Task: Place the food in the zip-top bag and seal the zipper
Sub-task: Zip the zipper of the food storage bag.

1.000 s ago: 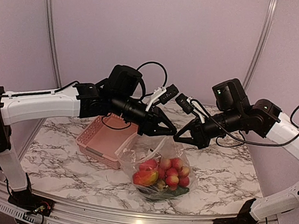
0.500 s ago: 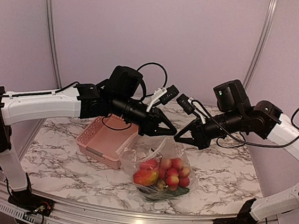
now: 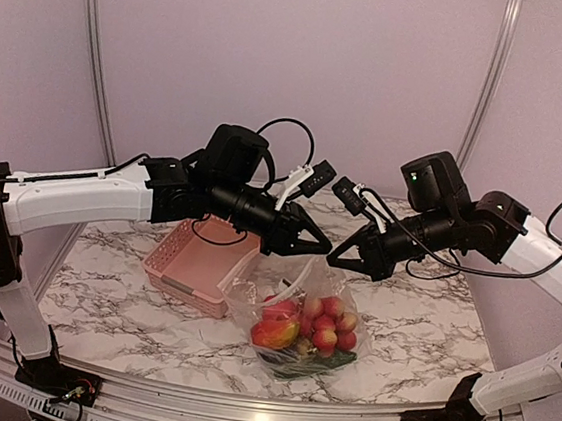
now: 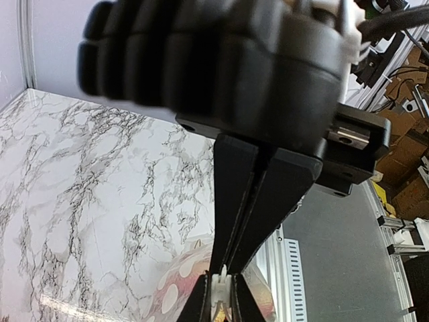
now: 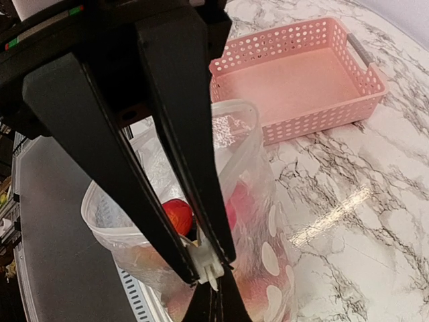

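The clear, white-dotted zip-top bag (image 3: 295,313) stands on the marble table, its top corner held up between both grippers. The food (image 3: 307,329), red, orange and green pieces, lies in its bottom; a red tomato (image 5: 177,213) shows through the open mouth. My left gripper (image 3: 325,247) is shut on the white slider (image 5: 209,263) of the zipper (image 5: 241,151). My right gripper (image 3: 336,261) meets it tip to tip, shut on the bag's edge just beside the slider. In the left wrist view my left gripper (image 4: 220,302) pinches the slider under the right one's shut fingers (image 4: 234,201).
A pink lattice basket (image 3: 190,261) sits behind and left of the bag, with nothing in it (image 5: 288,127). The table's metal front rail (image 4: 289,265) runs close to the bag on the near side.
The left jaws have narrowed slightly onto the slider. Arms, bag and food stay where they were.
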Action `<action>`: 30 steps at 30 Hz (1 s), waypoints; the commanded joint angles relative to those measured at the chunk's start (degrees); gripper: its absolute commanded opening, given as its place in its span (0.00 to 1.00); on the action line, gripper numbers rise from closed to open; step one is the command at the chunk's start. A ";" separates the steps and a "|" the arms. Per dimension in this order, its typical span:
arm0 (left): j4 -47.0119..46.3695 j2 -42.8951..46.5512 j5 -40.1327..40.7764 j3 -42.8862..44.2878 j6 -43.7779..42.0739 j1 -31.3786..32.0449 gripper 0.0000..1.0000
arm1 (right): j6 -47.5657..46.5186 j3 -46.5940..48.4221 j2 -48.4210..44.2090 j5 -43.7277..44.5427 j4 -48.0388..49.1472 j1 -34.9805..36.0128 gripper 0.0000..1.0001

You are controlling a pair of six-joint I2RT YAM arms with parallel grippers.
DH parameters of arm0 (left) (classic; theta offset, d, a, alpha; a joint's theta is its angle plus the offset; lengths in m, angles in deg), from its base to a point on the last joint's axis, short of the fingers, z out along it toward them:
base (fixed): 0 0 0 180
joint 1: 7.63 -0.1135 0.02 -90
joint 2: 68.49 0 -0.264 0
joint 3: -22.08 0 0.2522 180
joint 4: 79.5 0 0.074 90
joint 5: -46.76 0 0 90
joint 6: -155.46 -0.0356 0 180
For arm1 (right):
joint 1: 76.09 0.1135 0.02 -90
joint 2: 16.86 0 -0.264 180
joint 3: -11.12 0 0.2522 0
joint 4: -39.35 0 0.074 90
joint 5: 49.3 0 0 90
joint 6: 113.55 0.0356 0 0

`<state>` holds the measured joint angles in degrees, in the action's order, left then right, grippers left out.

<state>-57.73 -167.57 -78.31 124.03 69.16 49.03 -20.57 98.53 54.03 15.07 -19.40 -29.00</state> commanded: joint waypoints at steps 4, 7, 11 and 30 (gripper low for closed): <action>0.99 -1.28 -0.23 -1.25 -0.46 -0.50 0.05 | 0.62 0.35 -1.70 0.50 2.92 0.27 0.00; 0.94 -1.20 -0.43 -1.41 0.08 -0.67 0.03 | 0.75 0.28 -2.40 2.35 3.13 0.02 0.00; 0.21 -0.75 -0.90 -2.23 1.30 -1.26 0.03 | 1.38 -0.10 -3.98 2.32 3.87 -2.06 0.00; 5.07 5.32 2.90 -7.92 -2.82 -4.88 0.03 | 0.98 -2.07 -10.17 14.92 2.82 -11.08 0.00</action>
<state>-59.24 -165.02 -77.02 118.36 68.57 45.34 -20.11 95.49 46.84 22.24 -17.92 -37.39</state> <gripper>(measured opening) 0.091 0.003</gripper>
